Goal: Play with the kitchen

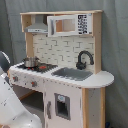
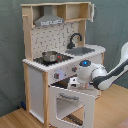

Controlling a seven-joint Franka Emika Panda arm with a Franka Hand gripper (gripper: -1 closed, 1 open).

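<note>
The kitchen [image 1: 65, 75] [image 2: 55, 65] is a white and light-wood toy with a grey hood [image 2: 49, 20], a black faucet [image 1: 84, 59] over the sink [image 1: 72, 73], and a metal pot [image 2: 50, 56] on the stovetop. In the second exterior view the oven door [image 2: 70, 102] hangs partly open, tilted outward. My gripper [image 2: 74, 83] sits at the door's top edge, below the knob panel. In the first exterior view only the white arm [image 1: 11, 107] shows at the lower left, and it hides part of the oven.
A microwave cabinet [image 1: 70, 24] fills the upper shelf. A lower cabinet door [image 1: 61, 105] under the sink is closed. A grey curtain hangs behind the toy, which stands on a wooden floor [image 2: 107, 110]. My arm [image 2: 112, 72] reaches in from the second exterior view's right.
</note>
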